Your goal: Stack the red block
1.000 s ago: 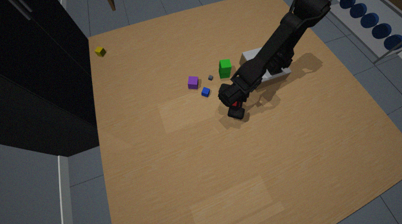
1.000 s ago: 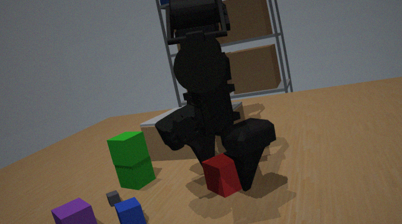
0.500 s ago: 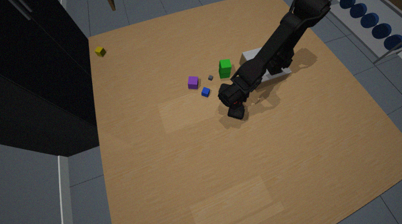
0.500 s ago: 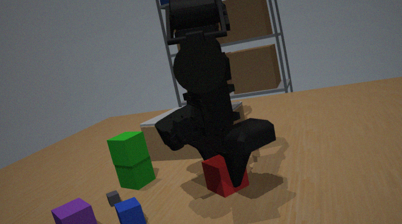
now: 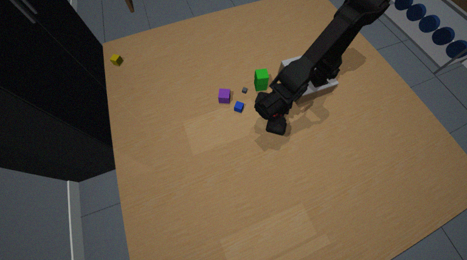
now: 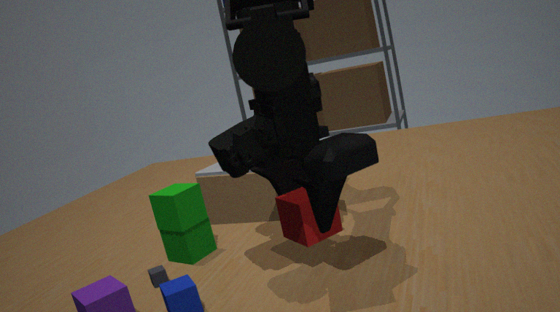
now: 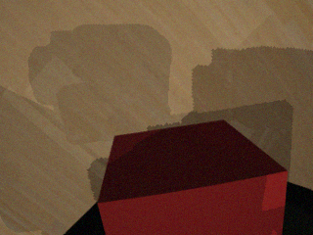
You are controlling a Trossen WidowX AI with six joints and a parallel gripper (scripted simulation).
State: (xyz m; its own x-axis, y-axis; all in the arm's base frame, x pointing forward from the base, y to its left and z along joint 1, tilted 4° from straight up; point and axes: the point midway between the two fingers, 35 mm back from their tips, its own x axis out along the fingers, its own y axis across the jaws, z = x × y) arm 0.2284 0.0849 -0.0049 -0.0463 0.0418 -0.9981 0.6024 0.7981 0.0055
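Note:
The red block is held slightly tilted a little above the table, with its shadow apart below it in the exterior view. In the top view it is almost wholly hidden by the arm. My gripper is shut on the red block, one finger on each side; the far fingertip is hidden behind the block in the exterior view. The green tower, two green blocks high, stands upright to the left of the gripper in the exterior view, apart from it. The block's bottom is below the tower's top.
A purple block, a blue block and a small grey cube lie near the tower. A white-topped box stands close behind it, under the arm. A yellow block lies at the far left.

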